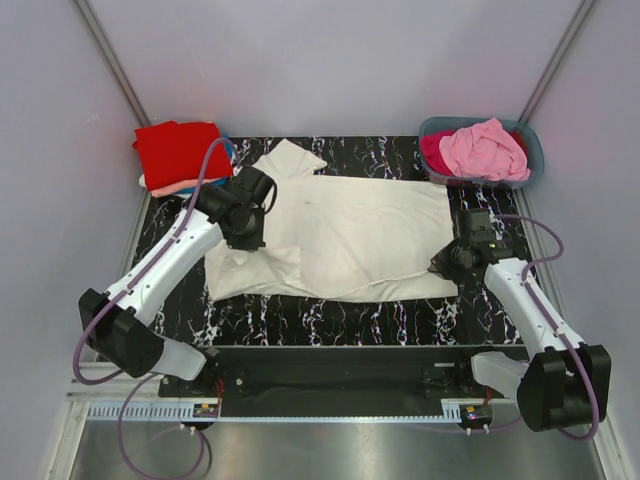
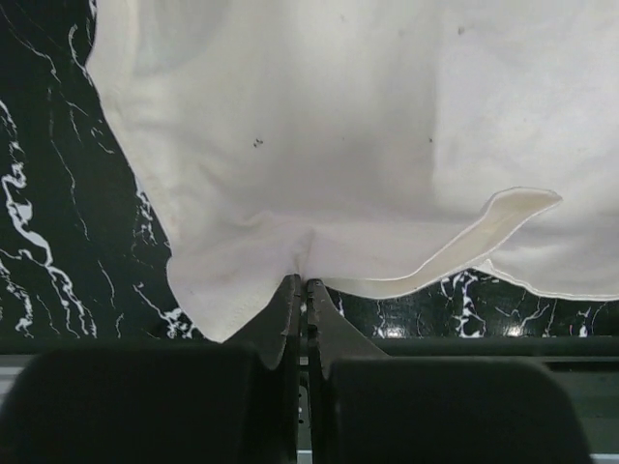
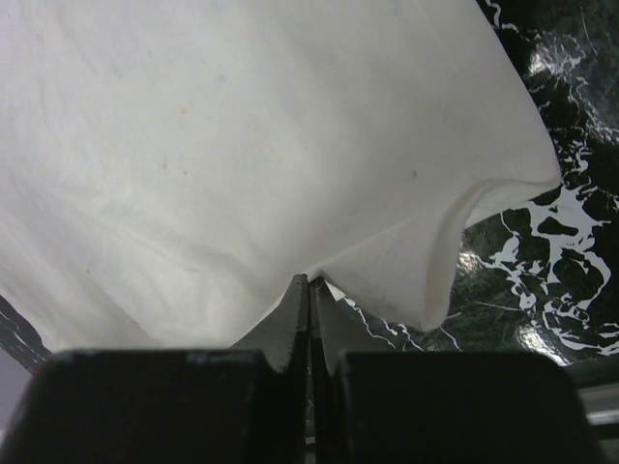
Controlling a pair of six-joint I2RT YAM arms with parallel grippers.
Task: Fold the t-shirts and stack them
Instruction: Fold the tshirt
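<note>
you're mid-fold on the cream shirt, which lies spread across the middle of the tabletop. left claw is pinched closed on its left-side edge. right claw is pinched closed on the right-side edge near the corner. my read: next move is to lift both together and carry the cloth over evenly, or the fold will skew. red shirt sits folded at the far left corner. pink shirt waits in the tub.
</note>
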